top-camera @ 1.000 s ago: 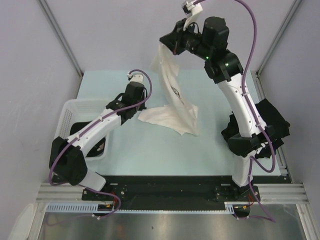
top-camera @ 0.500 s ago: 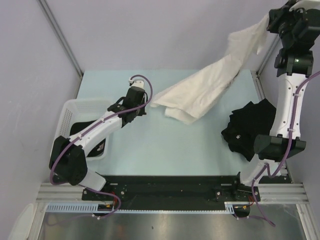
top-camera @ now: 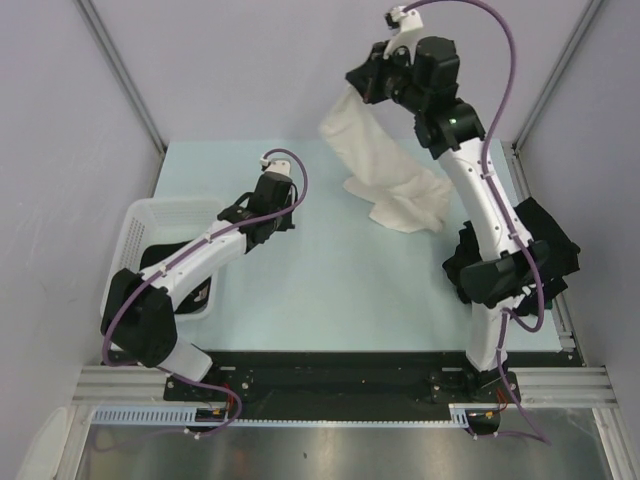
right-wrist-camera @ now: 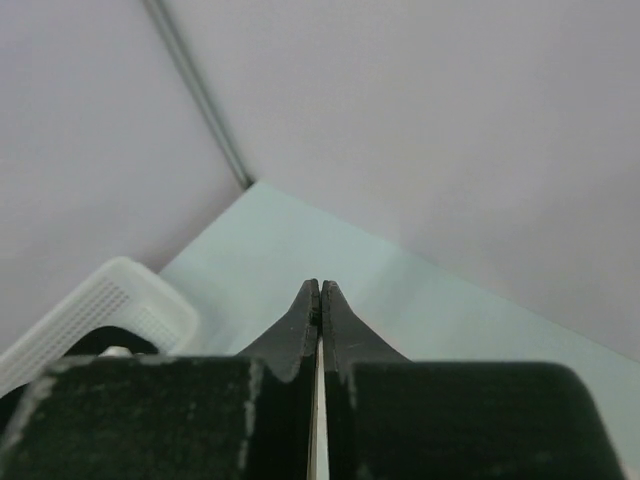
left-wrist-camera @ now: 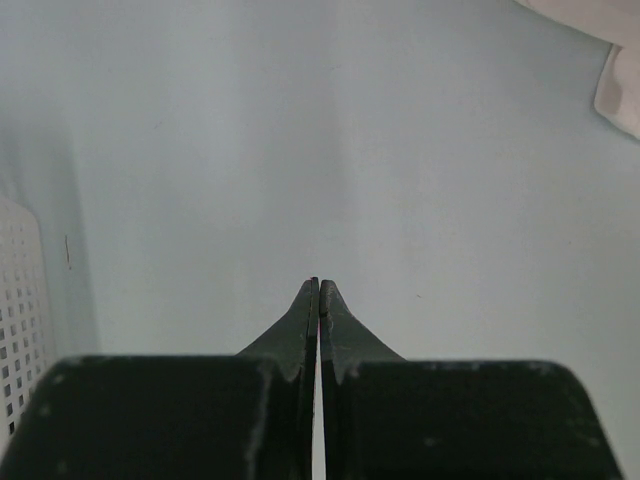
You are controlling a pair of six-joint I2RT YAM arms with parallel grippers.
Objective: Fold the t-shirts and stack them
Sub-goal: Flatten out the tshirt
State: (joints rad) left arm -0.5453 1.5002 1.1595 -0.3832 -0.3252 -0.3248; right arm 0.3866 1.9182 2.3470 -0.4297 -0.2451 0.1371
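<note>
1. Right gripper [right-wrist-camera: 319, 288]: jaws closed, raised high over the far edge of the table [top-camera: 330, 290], pinching the top of the cream-white t-shirt [top-camera: 385, 165].
2. The shirt hangs down, and its lower end lies bunched toward the far right corner.
3. Left gripper [left-wrist-camera: 318, 288]: jaws closed, empty, low over the table left of centre.
4. Black t-shirts [top-camera: 548, 240]: heaped at the right edge.
5. Basket [top-camera: 140, 220]: at the left edge.

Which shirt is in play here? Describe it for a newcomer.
On the pale blue table, look far right, under the raised right arm. The cream-white t-shirt hangs from the right gripper, its lower end bunched on the table. It is the only pale garment; the black t-shirts lie heaped nearby.
</note>
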